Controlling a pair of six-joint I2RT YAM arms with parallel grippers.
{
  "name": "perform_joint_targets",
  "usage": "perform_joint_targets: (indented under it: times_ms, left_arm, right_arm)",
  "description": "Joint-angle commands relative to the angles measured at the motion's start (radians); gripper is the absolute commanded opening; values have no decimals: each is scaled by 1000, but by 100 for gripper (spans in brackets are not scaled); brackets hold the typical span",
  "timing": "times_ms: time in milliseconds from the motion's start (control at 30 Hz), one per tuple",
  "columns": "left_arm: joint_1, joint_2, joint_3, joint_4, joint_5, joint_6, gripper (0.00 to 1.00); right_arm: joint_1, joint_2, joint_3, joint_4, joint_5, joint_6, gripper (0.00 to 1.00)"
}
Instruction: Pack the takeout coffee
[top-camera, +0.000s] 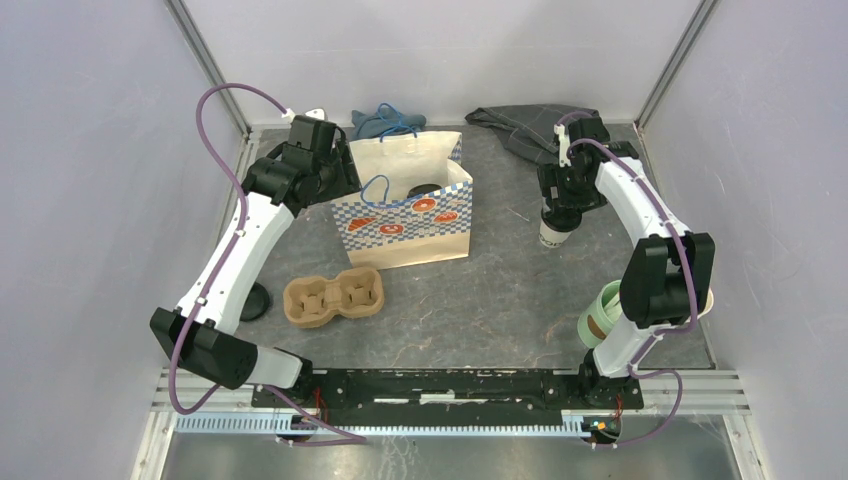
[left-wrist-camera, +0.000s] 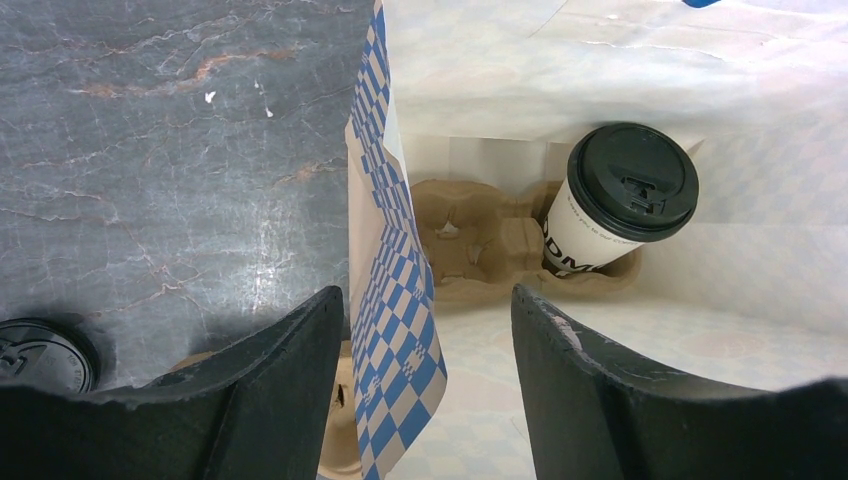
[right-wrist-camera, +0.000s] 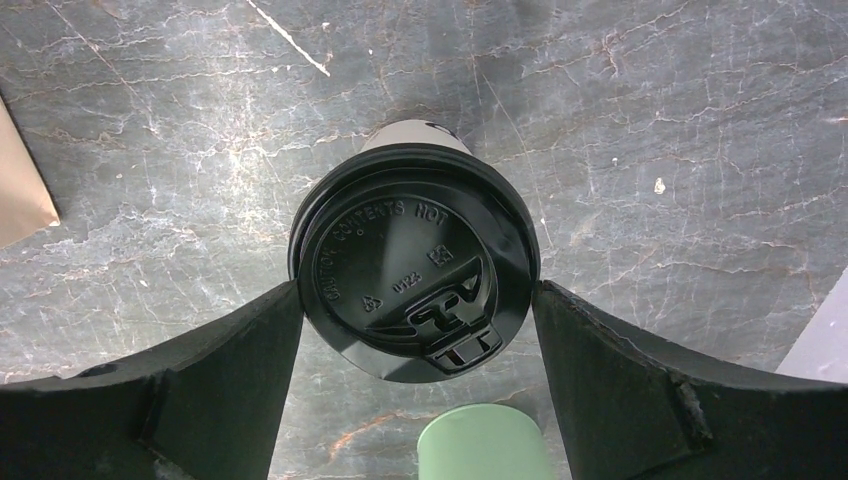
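Coffee (right-wrist-camera: 415, 265) between right fingers (right-wrist-camera: 200, 380) — upright on table (right-wrist-camera: 150, 100)

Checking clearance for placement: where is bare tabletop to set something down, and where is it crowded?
Bare: the dark tabletop between the brown cardboard cup carrier, checkered paper bag and mint-green cup. Crowded: right of the bag, where the right hand straddles the black-lidded white cup.

Round black plastic lid (right-wrist-camera: 415, 275) on the small white paper cup (right-wrist-camera: 415, 135): raised letters "CAUTION CONTENTS HOT" along the rim, plus a recycling triangle and a tiny code too small to read. Second black-lidded white paper cup (left-wrist-camera: 585, 230), inside the blue-checked paper bag (left-wrist-camera: 395, 250): black letters "DM" on its side, the rest cut off by the brown pulp carrier (left-wrist-camera: 470, 240).
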Motion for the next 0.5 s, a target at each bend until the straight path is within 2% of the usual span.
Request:
perform_joint_targets:
  times_ms: [0, 233, 333, 467]
  left_arm:
    - [5, -1, 26, 11, 4, 30, 69]
    - [5, 1, 27, 10, 10, 33, 69]
    - [6, 0, 25, 10, 13, 30, 68]
    - [5, -3, 23, 10, 9, 27, 69]
  right_arm:
    - [1, 14, 27, 32, 29, -14, 91]
    - [2, 28, 26, 43, 23, -19, 90]
    - [2, 33, 23, 46, 14, -22, 84]
    - [1, 30, 21, 43, 11, -19, 83]
